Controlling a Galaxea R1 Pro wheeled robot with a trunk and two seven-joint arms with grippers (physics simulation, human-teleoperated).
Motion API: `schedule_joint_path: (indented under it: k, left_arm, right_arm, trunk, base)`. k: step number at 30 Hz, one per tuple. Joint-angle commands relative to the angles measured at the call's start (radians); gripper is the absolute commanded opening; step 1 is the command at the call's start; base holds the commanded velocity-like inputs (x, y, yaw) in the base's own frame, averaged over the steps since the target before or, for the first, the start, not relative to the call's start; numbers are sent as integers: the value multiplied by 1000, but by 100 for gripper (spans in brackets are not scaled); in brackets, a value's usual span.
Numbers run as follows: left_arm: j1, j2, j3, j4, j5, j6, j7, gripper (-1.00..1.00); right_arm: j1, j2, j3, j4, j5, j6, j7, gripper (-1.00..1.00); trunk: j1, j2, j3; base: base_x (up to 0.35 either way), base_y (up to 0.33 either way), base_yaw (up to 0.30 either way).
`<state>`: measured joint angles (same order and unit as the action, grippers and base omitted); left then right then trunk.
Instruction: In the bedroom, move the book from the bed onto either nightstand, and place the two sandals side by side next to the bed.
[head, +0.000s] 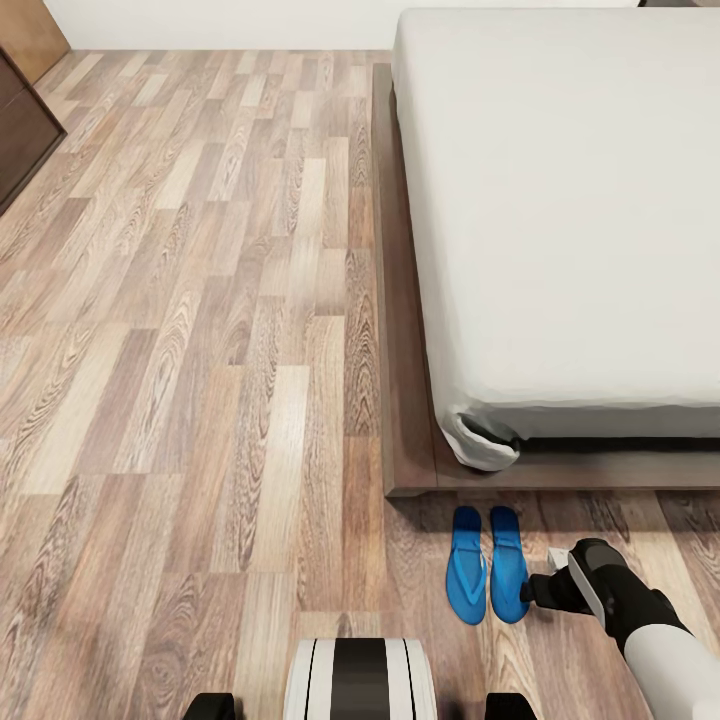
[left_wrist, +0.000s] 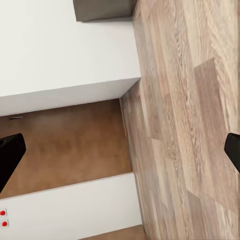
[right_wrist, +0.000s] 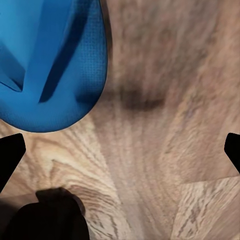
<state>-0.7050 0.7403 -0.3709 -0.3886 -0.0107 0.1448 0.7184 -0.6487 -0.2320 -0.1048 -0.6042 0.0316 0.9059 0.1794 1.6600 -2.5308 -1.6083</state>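
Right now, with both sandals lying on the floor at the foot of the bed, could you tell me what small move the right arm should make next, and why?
Probably lift the right gripper up and away. The two sandals already lie side by side next to the bed, and the wrist view shows the fingers spread wide over bare floor, holding nothing. Pulling straight back should avoid nudging the nearer sandal.

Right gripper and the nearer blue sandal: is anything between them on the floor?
Nothing visible. The right gripper sits open just beside the nearer sandal, with only bare wood floor between its fingertips and the sandal's edge. The other sandal lies on the far side.
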Motion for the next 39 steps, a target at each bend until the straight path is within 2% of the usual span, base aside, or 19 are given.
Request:
schedule_joint_path:
  k: [1,39]
  left_arm:
    - [-1,1,-8,-1,-1,10,3,100]
    - [-1,1,-8,-1,0,8,-7,100]
  right_arm:
    - [0,0,-3,-1,4,4,4,100]
    - [0,-3,1,2,4,5,4,100]
  trunk:
    - [0,0,-1]
    - [0,0,-1]
  base:
    - [0,0,0]
    - [0,0,0]
